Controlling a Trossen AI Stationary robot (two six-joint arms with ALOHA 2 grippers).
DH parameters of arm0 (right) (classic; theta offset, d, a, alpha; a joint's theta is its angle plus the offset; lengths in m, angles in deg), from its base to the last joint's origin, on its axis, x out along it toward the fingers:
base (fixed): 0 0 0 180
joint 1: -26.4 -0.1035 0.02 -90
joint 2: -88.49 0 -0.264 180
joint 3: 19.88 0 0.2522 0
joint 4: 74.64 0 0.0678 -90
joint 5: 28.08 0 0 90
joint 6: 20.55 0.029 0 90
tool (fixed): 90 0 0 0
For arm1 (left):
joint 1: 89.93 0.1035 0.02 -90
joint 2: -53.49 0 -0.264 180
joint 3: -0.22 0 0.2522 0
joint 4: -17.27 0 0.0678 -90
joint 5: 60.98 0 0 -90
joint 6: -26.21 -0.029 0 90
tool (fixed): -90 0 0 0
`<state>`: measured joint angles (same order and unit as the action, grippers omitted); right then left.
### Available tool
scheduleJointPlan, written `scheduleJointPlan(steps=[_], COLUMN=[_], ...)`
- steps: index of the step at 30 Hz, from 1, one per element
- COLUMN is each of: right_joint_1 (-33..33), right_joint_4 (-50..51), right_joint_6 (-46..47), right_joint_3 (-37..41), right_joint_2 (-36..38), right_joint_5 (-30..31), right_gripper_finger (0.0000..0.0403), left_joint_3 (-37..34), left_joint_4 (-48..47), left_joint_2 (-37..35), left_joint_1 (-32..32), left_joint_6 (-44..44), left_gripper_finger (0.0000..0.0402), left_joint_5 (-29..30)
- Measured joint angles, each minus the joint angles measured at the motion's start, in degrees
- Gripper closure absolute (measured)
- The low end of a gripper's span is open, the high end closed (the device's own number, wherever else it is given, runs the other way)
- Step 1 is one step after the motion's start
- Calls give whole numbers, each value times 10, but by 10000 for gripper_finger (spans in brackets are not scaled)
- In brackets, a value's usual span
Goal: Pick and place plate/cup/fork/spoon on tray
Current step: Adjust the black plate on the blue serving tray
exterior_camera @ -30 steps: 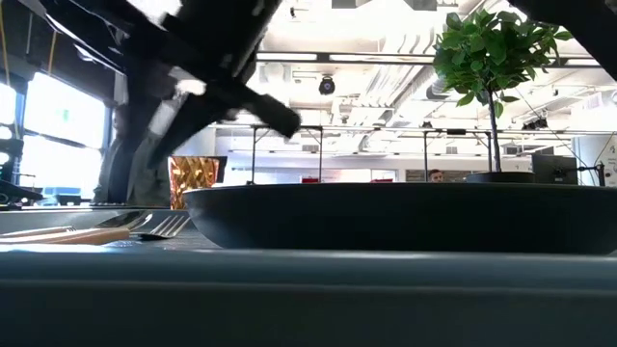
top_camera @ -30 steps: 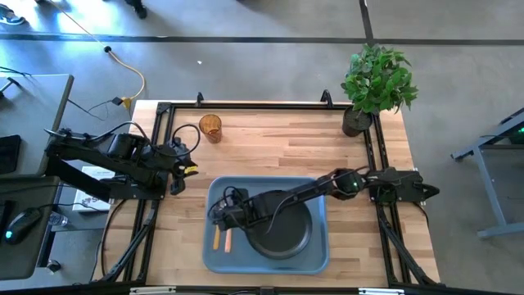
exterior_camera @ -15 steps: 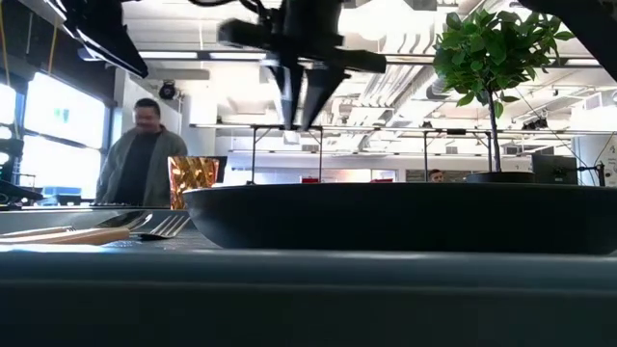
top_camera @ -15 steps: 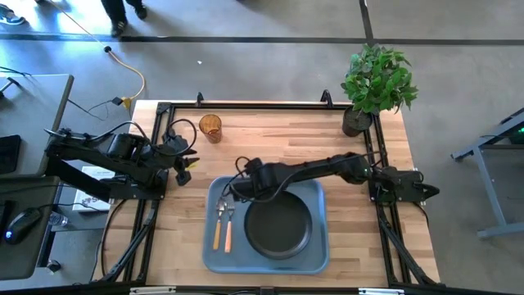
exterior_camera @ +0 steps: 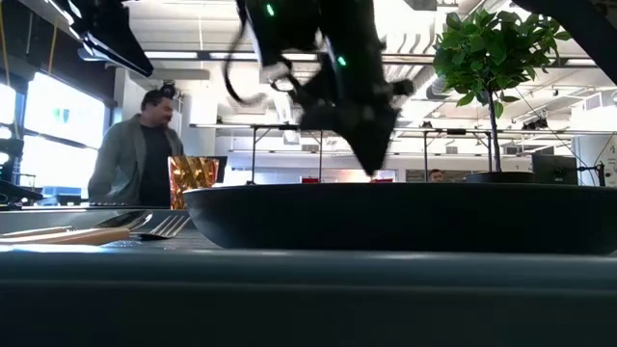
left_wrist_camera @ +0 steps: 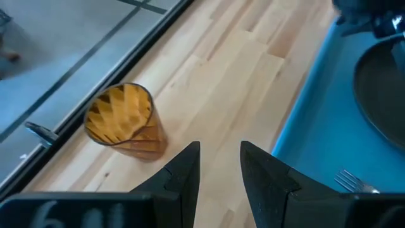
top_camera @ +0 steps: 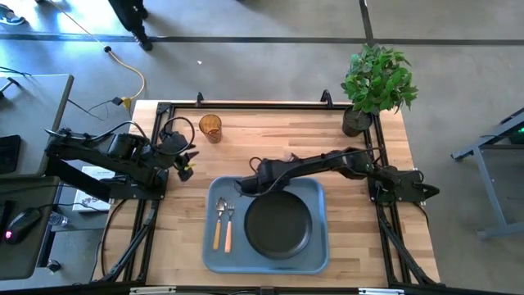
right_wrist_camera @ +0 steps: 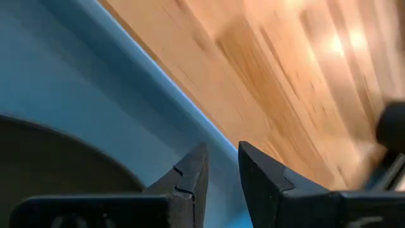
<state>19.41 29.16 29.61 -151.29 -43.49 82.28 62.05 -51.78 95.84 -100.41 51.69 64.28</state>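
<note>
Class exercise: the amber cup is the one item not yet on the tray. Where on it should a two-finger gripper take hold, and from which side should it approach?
Probably across the side wall, near mid-height. The cup stands upright on the bare table, beyond the tray, with nothing close around it. The left gripper, open, empty and nearest it, could come in level from its own side, one finger on each side of the round wall.

In the low view the plate (exterior_camera: 405,217) hides most of the tray, and the right arm's tool (exterior_camera: 371,159) looks blurred.
</note>
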Motion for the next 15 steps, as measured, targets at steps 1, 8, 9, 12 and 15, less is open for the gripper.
scheduleJointPlan(steps=[1,8,9,12,15], right_joint_1=[0,0,0,0,0], right_joint_4=[-1,-19,-31,-72,-122], right_joint_6=[5,39,42,54,74], right_joint_3=[19,152,171,240,317], right_joint_2=[4,73,88,136,184], right_joint_5=[-3,-18,-19,-23,-44], right_gripper_finger=[326,326,326,325,326], left_joint_3=[0,0,0,0,0], left_joint_4=[0,1,1,1,2], left_joint_2=[0,0,0,0,0], left_joint_1=[0,0,0,0,0], left_joint_6=[0,25,26,25,28], left_gripper_finger=[300,300,300,300,300], left_joint_5=[5,31,32,32,32])
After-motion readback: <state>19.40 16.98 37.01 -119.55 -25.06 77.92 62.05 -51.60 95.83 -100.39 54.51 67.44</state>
